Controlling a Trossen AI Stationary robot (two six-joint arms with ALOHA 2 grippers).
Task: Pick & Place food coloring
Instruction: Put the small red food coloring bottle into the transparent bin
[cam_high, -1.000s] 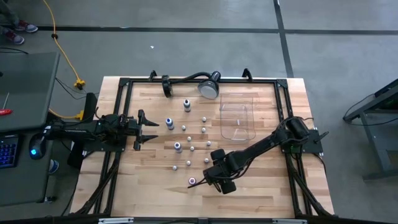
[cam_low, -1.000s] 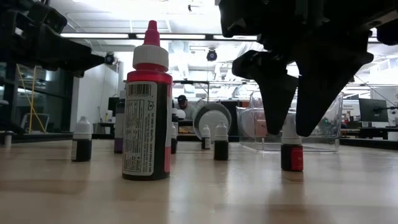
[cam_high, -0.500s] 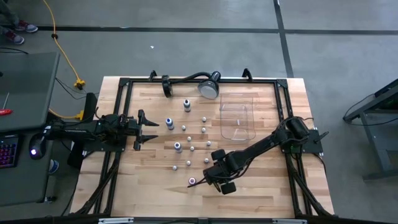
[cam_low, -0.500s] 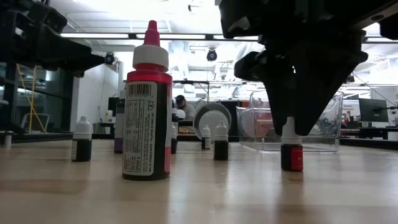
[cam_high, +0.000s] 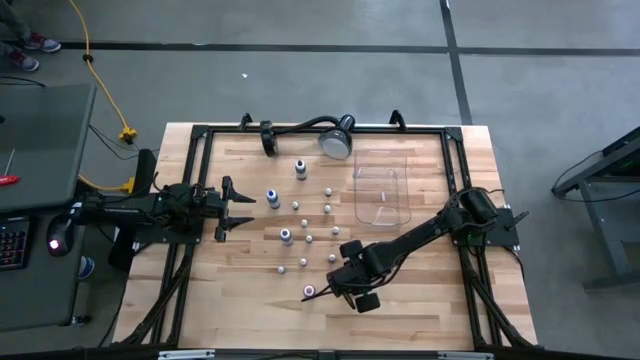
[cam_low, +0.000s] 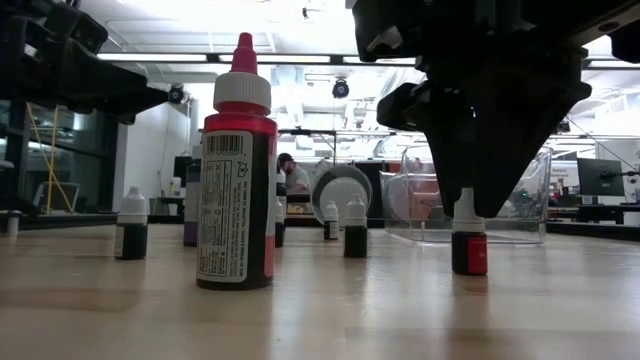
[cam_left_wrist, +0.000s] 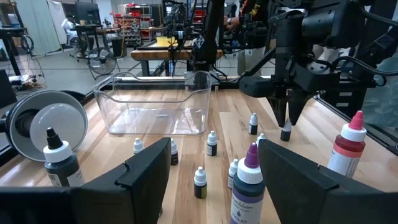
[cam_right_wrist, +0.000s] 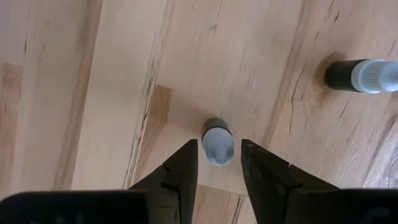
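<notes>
- Now, from above, you see the right gripper (cam_high: 338, 284) low over the near middle of the table (cam_high: 430, 310). The left gripper (cam_high: 248, 211) waits at the left side, with its fingers wide apart.
- More food coloring bottles (cam_high: 286, 235) stand loose in the middle of the table. The clear tray (cam_high: 384, 153) sits on the far right, and the round lamp (cam_high: 336, 141) is just to its left.
- From table height, you see the right gripper pointing straight down. Its two fingers are part open around the white cap of a small red bottle (cam_low: 468, 245). That bottle stands upright with its bottom on the wood.
- A big red bottle (cam_low: 236, 190) stands close to the camera, to the left of the small one.
- From the left wrist, you look between the wide fingers at a purple-capped bottle (cam_left_wrist: 247, 186). The right gripper is at the small red bottle farther off.
- From the right wrist, you look down on the white cap, between the two dark fingers, with a gap on the sides. Another small bottle (cam_right_wrist: 360, 76) stands near it.
</notes>
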